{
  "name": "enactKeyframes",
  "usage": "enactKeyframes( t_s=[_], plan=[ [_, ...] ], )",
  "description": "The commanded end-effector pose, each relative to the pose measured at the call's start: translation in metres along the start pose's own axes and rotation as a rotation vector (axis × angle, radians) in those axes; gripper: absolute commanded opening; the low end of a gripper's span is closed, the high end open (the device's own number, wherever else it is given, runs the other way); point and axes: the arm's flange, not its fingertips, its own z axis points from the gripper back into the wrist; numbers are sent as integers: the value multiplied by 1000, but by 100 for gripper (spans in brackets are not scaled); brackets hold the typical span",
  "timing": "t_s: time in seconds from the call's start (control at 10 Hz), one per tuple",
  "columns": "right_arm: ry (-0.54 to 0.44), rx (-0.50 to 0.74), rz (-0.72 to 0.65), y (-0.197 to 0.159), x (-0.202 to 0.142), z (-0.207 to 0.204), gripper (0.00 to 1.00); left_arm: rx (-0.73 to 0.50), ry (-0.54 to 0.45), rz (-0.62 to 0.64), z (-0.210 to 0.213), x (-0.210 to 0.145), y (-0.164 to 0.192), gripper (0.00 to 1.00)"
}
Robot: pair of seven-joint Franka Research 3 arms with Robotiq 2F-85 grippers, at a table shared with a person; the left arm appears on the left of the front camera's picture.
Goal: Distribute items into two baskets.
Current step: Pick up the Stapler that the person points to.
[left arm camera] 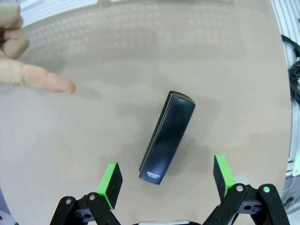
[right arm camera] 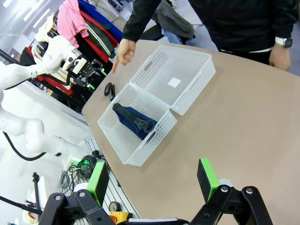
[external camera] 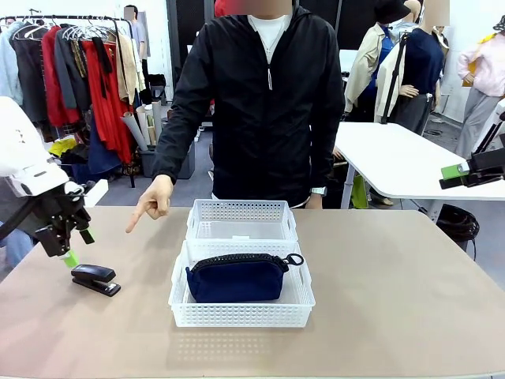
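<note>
- My left claw [external camera: 79, 247] hangs released, jaws wide, over the black stapler [external camera: 96, 279] lying on the table [external camera: 394, 300], left side.
- A person's hand [external camera: 154, 201] points down nearby.
- Centre: the navy pouch [external camera: 237, 278] lies in the near basket [external camera: 241, 317], with the far basket [external camera: 241, 207] just behind it.
- My right claw [right arm camera: 152, 180] is released, far right, well apart.

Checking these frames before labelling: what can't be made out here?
Front view: lower part of the pouch, behind the near basket wall.
Left wrist view: white print on the stapler, too small to read.
Left wrist view: most of the person's hand, cut by the left edge.
</note>
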Motion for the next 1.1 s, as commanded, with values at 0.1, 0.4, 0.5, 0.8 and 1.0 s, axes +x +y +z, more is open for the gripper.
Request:
enactKeyframes(
  t_s=[0.1,0.4,0.5,0.8,1.0],
  plan=[
    [-2,2,0,1,-1,0,100,-30,24,-63,-8,3,5,100],
    [-2,2,0,1,-1,0,100,-29,60,-86,-17,8,14,100],
    [-2,2,0,1,-1,0,100,-32,81,-88,-21,10,17,100],
    [-2,2,0,1,-1,0,100,-35,110,-104,-33,11,27,100],
    [-2,2,0,1,-1,0,100,-53,130,-98,-40,9,31,100]
  ],
)
